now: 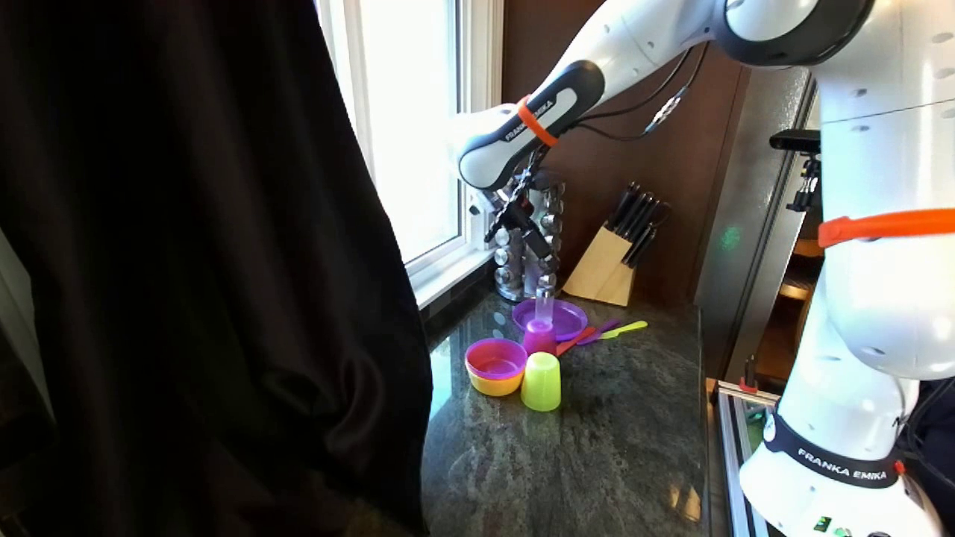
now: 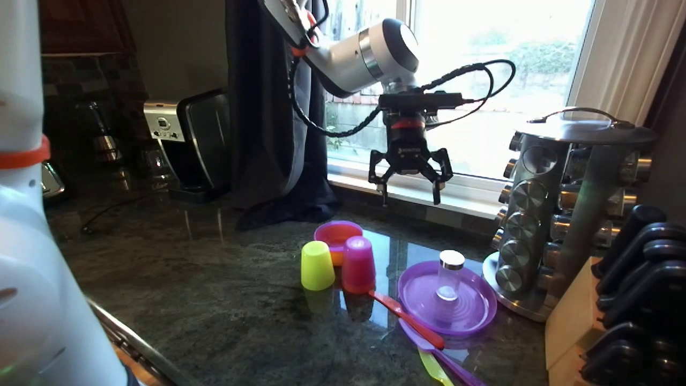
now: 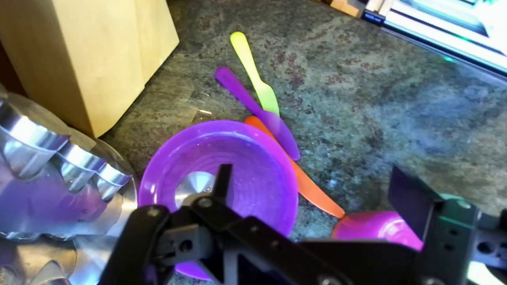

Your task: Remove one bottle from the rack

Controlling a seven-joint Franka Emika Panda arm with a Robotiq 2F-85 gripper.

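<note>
Bottle (image 2: pixel 449 274) stands upright on the purple plate (image 2: pixel 474 308), clear of the rack (image 2: pixel 581 214). Jaws hang spread wide, grasping nothing. Judgement: removal looks complete; no further handling seems left.

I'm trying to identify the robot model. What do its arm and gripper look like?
The arm is glossy white and rounded, with dark grey trim. FRANKA EMIKA stands in white letters on a dark band near the base. Orange bands wrap it; black cables run outside it. The gripper is black, with two jointed fingers and a red ring above.
</note>
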